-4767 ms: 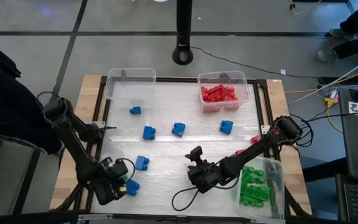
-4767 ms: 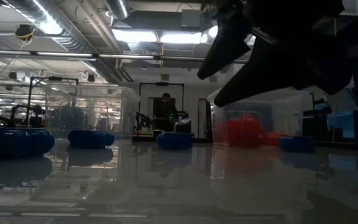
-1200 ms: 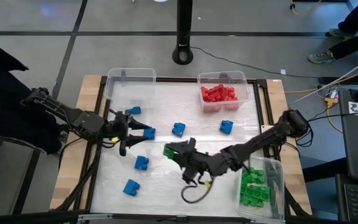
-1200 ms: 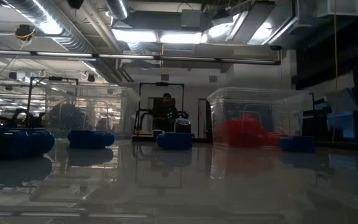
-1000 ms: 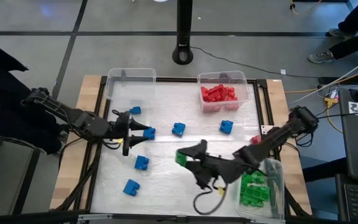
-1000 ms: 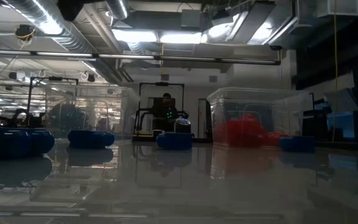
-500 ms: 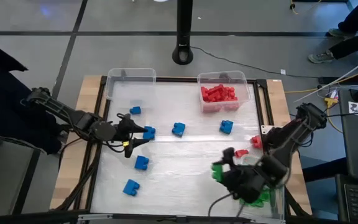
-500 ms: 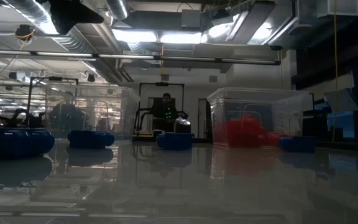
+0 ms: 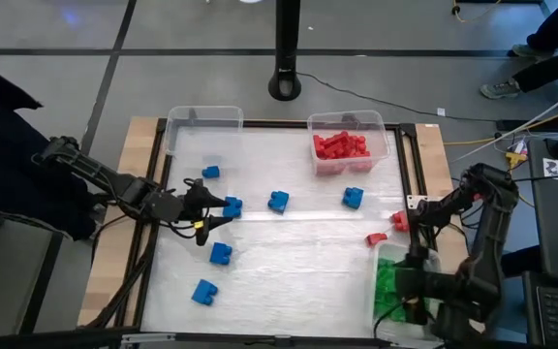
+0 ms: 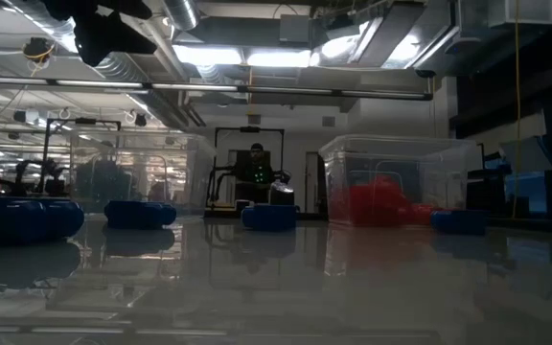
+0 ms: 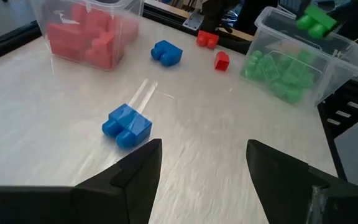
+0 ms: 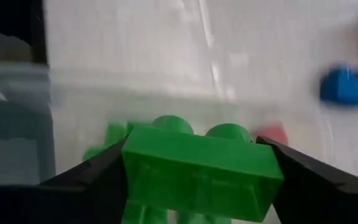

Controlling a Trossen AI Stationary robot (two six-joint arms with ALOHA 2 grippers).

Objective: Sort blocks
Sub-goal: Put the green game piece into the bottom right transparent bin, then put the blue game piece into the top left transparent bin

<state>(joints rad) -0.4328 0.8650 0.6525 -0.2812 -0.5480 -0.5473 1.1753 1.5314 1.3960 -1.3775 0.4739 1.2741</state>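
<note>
The right gripper (image 12: 197, 180) is clamping a green block (image 12: 201, 165) between its jaws, hovering over the clear bin (image 9: 386, 257) of green blocks (near right corner of the table). The left gripper (image 11: 201, 165) is hanging with jaws spread wide and nothing between them, high above the table. Red blocks are lying in the far bin (image 9: 347, 145), with blue blocks scattered across the table (image 9: 289, 271).
</note>
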